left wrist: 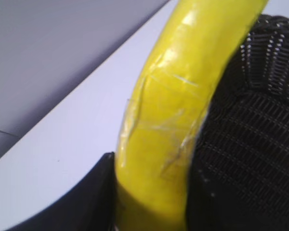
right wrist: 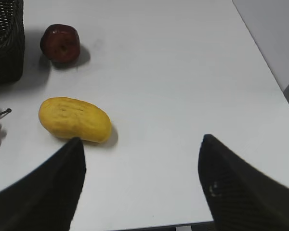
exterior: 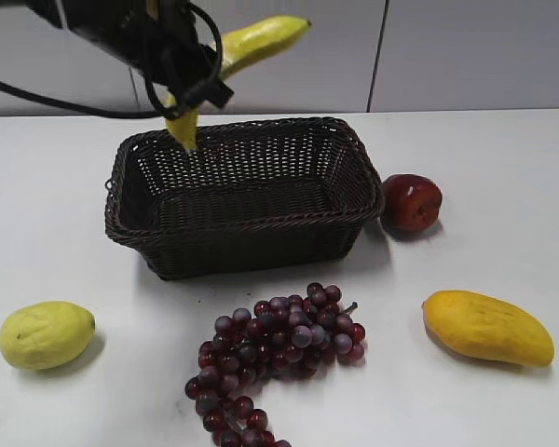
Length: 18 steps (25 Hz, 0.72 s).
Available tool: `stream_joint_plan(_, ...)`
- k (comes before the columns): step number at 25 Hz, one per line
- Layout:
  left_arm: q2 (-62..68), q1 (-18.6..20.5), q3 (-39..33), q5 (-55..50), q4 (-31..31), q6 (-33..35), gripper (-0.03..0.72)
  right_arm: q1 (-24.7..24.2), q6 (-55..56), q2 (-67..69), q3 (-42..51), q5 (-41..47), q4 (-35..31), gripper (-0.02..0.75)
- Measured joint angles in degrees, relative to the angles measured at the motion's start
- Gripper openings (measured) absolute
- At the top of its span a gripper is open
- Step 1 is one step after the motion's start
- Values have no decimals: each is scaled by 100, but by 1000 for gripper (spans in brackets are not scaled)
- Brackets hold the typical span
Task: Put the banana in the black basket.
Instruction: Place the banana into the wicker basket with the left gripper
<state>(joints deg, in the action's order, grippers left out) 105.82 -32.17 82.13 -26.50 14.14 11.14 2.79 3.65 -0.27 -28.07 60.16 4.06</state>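
- Grapes (exterior: 275,358) lie nearest; lemon (exterior: 45,333) at eight o'clock, mango (exterior: 487,326) at four.
- Black basket (exterior: 242,233) sits centre — apple (exterior: 411,202) just beside it at three.
- Left gripper (exterior: 188,88) clamps the banana (exterior: 252,42) above the basket's eleven-o'clock corner.
- Right gripper (right wrist: 142,185) — fingers apart over bare table (right wrist: 173,72).

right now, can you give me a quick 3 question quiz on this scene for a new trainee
1. True or false: the banana already lies on the floor of the black basket.
2. Which fruit lies nearest the right gripper? A) lemon B) mango C) grapes
3. Fill in: the red apple sits on the table just outside the basket's ____ end, seen from the exterior view.

Key
1. False: the left gripper holds it in the air over the basket's back left corner.
2. B
3. right
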Motion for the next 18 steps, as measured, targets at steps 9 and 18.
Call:
stream_joint_plan(9, 826, -164, 0, -277, 52, 0, 312, 0, 0, 0, 0, 0, 0, 584)
stream_joint_plan(18, 966, -164, 6, -409, 198, 0, 462, 0, 0, 0, 0, 0, 0, 584)
